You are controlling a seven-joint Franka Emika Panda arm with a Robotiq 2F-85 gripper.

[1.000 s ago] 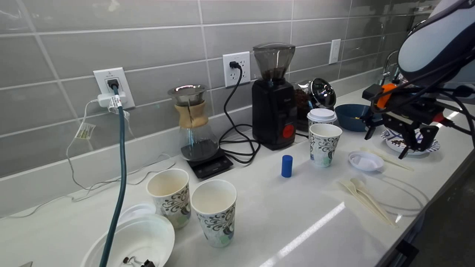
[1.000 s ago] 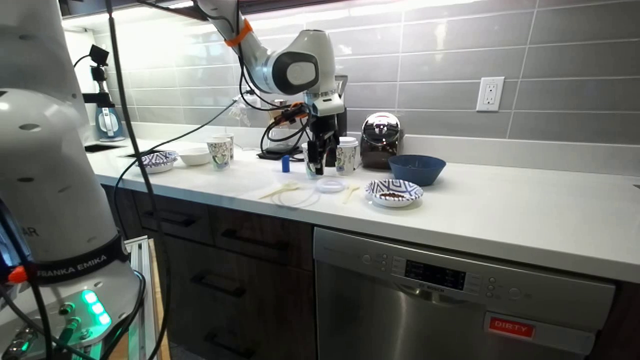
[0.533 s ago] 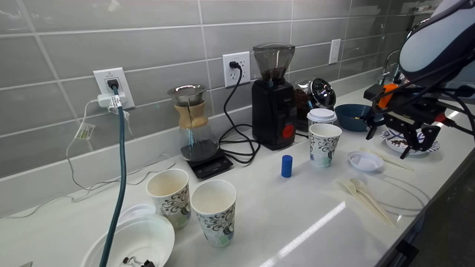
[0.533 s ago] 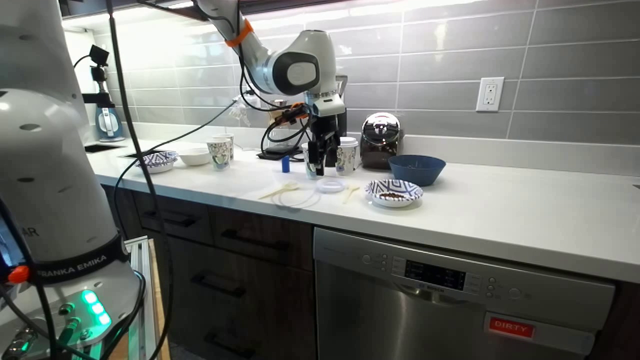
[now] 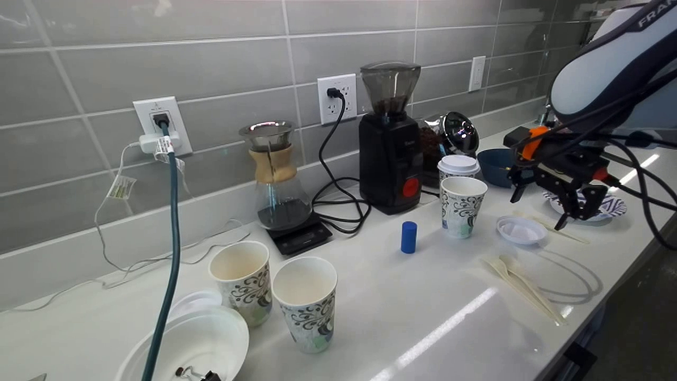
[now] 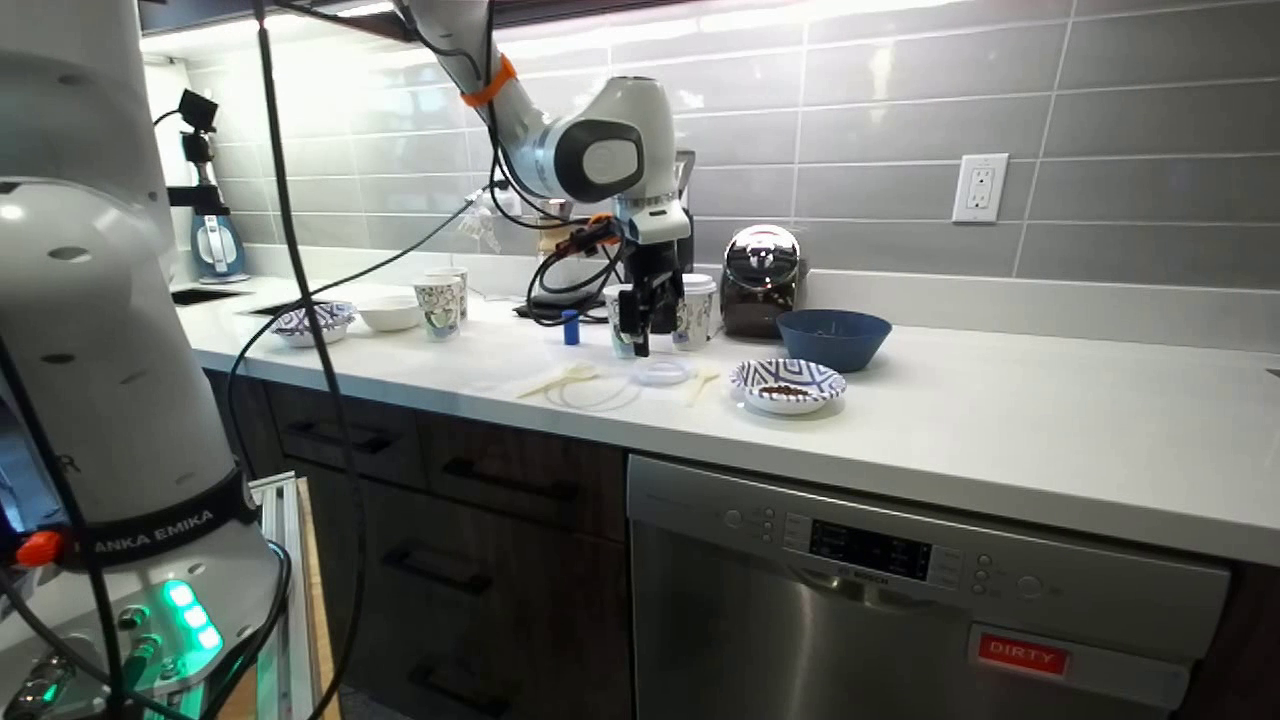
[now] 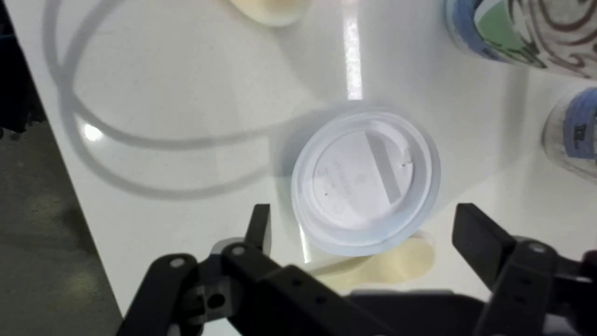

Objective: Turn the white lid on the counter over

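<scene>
The white lid (image 7: 359, 186) lies flat on the counter (image 7: 177, 84), near a patterned paper cup (image 7: 536, 32) and right by a pale utensil (image 7: 406, 261) (can't tell if the two touch). Handling, my guess: thin plastic, next to no weight, springy, slick on that glossy top. Expect it to skate if nudged and bow if squeezed hard across the full width. Rim should be the stiffest part, so take hold there: gently across the diameter, or pinch one edge with a fingertip inside the raised rim and one outside. For a flip I'd favour the edge pinch, away from the utensil, leaving the rest free to swing over. Low profile, so the tips need to go nearly to the surface. Unlikely to break, could dent. As for the gripper (image 7: 367, 231): fingers spread wide, nothing held between them. In the wrist view the gap looks broader than the lid, but perspective flatters it, so don't trust that for fit. Both exterior views put the tips above the counter, apart from the lid as far as I can see. Looks like pre-grasp; flip not begun.
</scene>
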